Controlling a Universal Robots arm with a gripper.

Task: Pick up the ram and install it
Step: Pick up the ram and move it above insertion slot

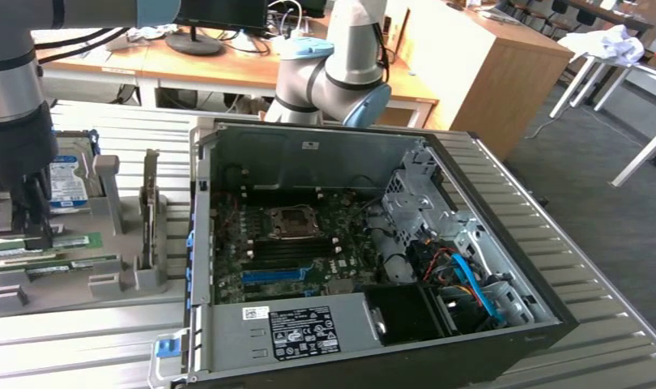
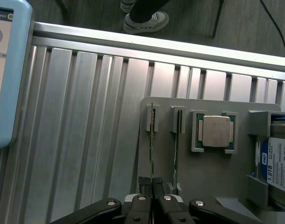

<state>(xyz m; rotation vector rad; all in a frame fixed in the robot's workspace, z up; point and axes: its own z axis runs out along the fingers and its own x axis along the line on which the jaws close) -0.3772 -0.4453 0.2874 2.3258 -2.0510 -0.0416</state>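
Ram stick [image 2: 152,140] hangs on edge above the outermost slot of the grey holder [image 2: 217,172], pinched by the gripper [image 2: 152,183], whose fingers are closed near its middle. Beyond sit a second stick [image 2: 176,149], a processor chip [image 2: 217,131] and the slatted table [image 2: 86,116].

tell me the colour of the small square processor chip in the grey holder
The square processor chip is pale silver with green edging; clearest in the wrist view.

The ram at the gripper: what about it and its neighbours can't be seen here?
The ram: wrist view, seen edge-on, flat faces hidden.
The hard drive: wrist view, cut off by the picture's edge; exterior view, partly behind the arm.
A shoe: wrist view, its wearer cut off by the edge.
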